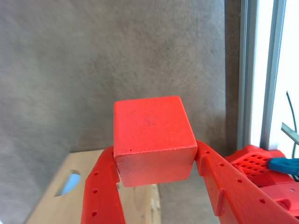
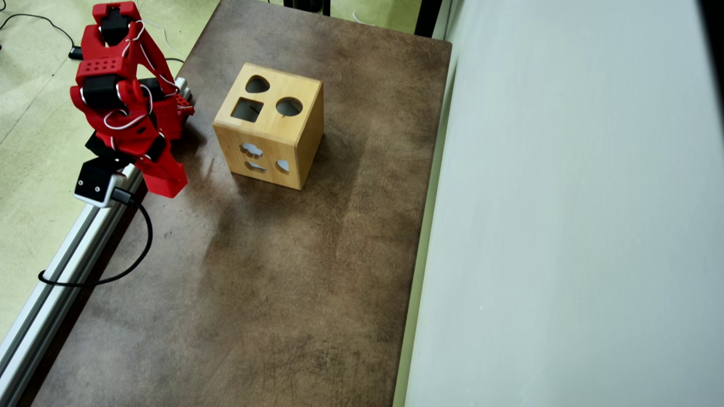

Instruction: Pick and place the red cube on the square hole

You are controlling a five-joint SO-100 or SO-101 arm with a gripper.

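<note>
In the wrist view my red gripper is shut on the red cube, one finger on each side, and holds it above the brown table. A corner of the wooden shape-sorter box shows below left, with one side hole. In the overhead view the box stands at the table's upper middle, with its square hole on top beside a heart hole and a round hole. The gripper hangs left of the box, near the table's left edge. The cube cannot be told from the red fingers there.
An aluminium rail runs along the table's left edge and also shows in the wrist view. A black cable loops from the wrist camera onto the brown table. A pale wall panel bounds the right side.
</note>
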